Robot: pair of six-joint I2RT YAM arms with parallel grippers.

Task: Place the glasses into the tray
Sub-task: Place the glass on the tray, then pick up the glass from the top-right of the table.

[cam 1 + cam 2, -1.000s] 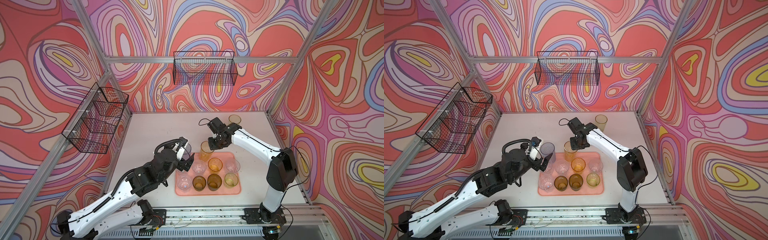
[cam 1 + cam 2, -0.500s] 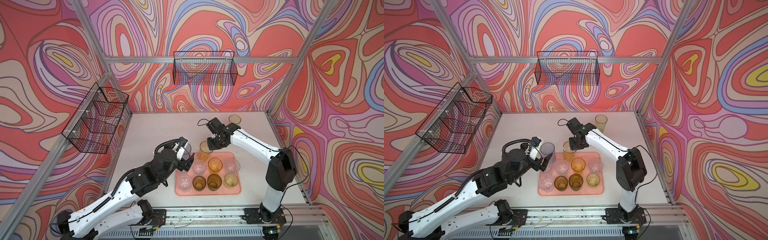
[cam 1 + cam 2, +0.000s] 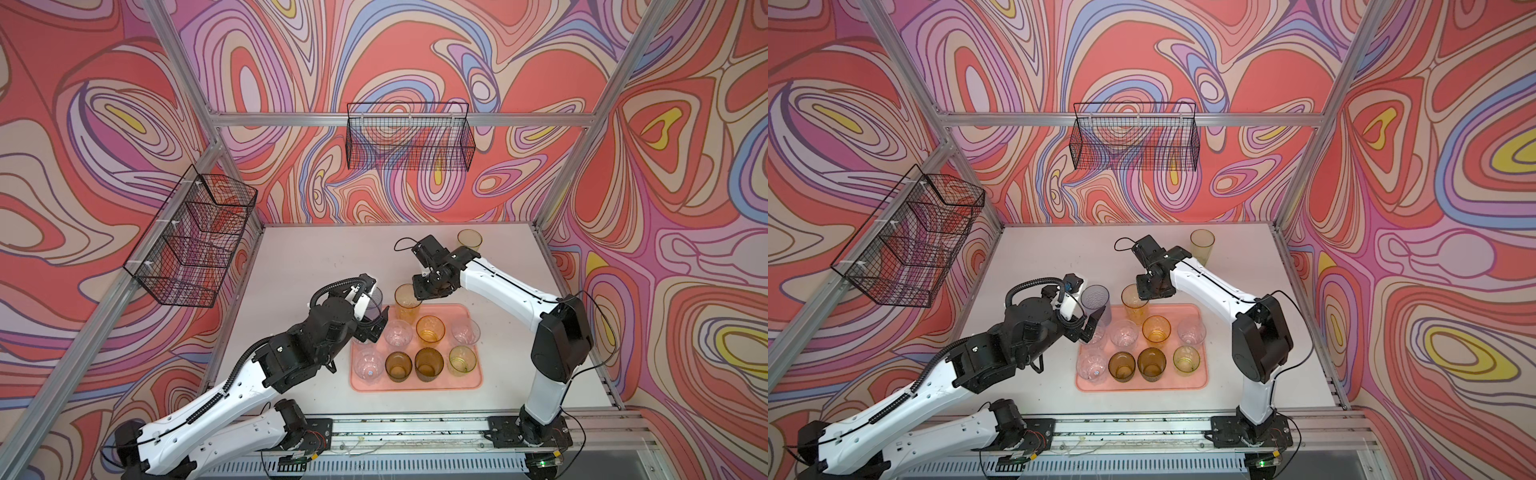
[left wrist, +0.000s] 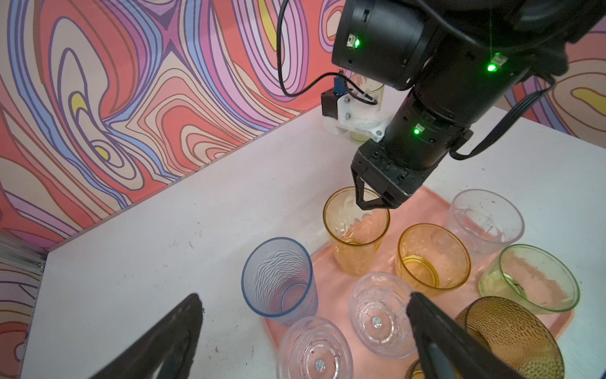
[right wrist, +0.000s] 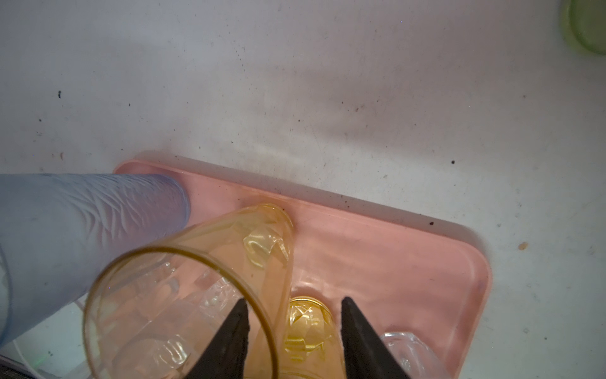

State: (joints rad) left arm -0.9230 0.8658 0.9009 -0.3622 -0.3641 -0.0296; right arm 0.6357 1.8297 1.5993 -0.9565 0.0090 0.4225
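Left wrist view: left gripper (image 4: pixel 303 297) spread wide, empty, near the ribbed blue-grey plastic tumbler (image 4: pixel 278 279) at a corner of the salmon-pink rectangular tray (image 5: pixel 426 262). Right gripper (image 5: pixel 295 299) fingers apart, straddling the rim of the tall amber see-through tumbler (image 4: pixel 355 229) inside the tray. Recommended: lift straight up, without tipping it. One yellow-tinted tumbler (image 3: pixel 469 240) stands on the white table (image 3: pixel 332 257), well apart.

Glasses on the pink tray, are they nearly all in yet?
Nearly. Done: most glasses stand in the tray, the blue-grey glass at its corner. In hand: the right gripper, open, straddles the rim of the tall amber glass standing in the tray. Left: one yellowish glass on the table, outside the tray. The left gripper is open and empty.
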